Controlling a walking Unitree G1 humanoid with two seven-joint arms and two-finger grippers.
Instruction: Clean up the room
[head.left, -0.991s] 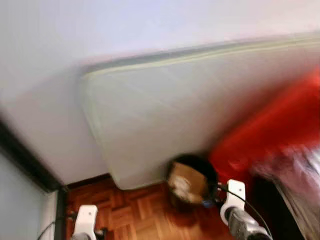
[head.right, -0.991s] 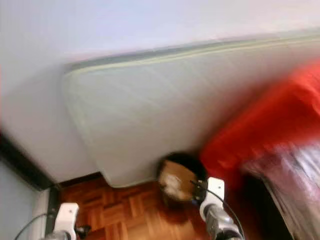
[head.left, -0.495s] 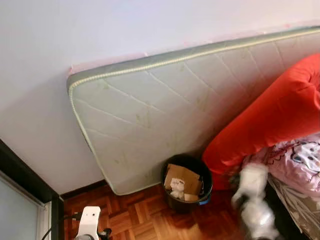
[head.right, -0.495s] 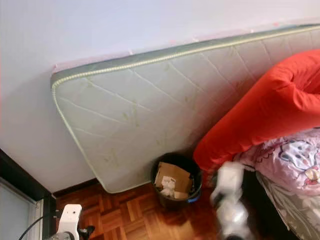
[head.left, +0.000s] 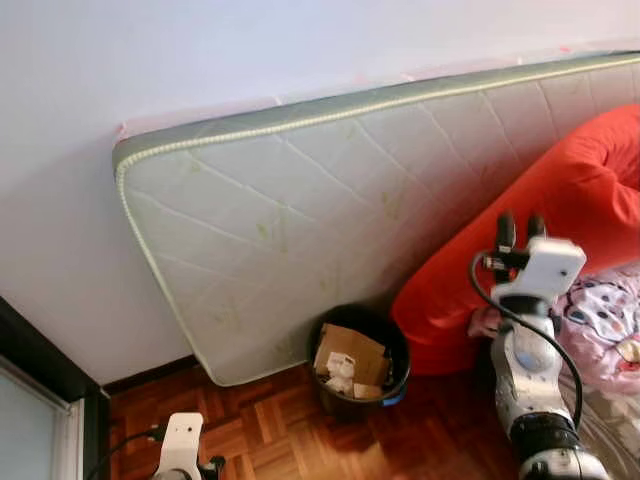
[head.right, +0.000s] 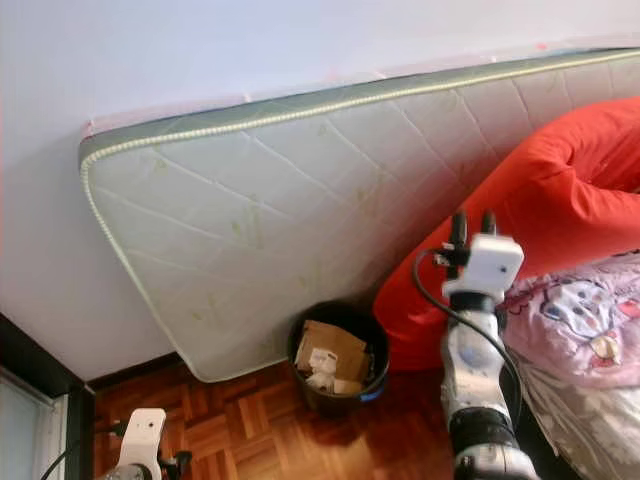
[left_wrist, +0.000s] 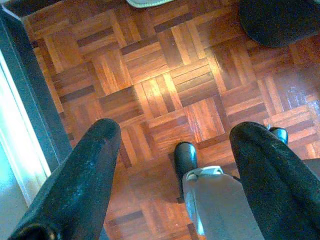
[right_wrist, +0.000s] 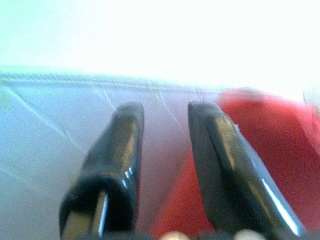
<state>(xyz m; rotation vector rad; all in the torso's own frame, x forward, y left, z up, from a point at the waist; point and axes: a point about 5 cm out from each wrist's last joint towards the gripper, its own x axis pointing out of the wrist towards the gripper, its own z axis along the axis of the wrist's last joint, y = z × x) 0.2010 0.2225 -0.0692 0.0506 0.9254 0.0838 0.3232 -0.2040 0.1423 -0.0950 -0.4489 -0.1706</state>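
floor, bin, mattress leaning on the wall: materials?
Floor: wood parquet, small slats in a basket-weave pattern, glossy, with a light glare.
Bin: round and black, looks like smooth plastic, though that's uncertain; brown cardboard and crumpled white paper inside.
Mattress: pale quilted fabric, diamond stitching, faint green print, corded piping along the edge and a grey-green side band.

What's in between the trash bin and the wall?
A pale mattress stands on its edge, leaning against the wall, right behind the black trash bin. The eye views show it.
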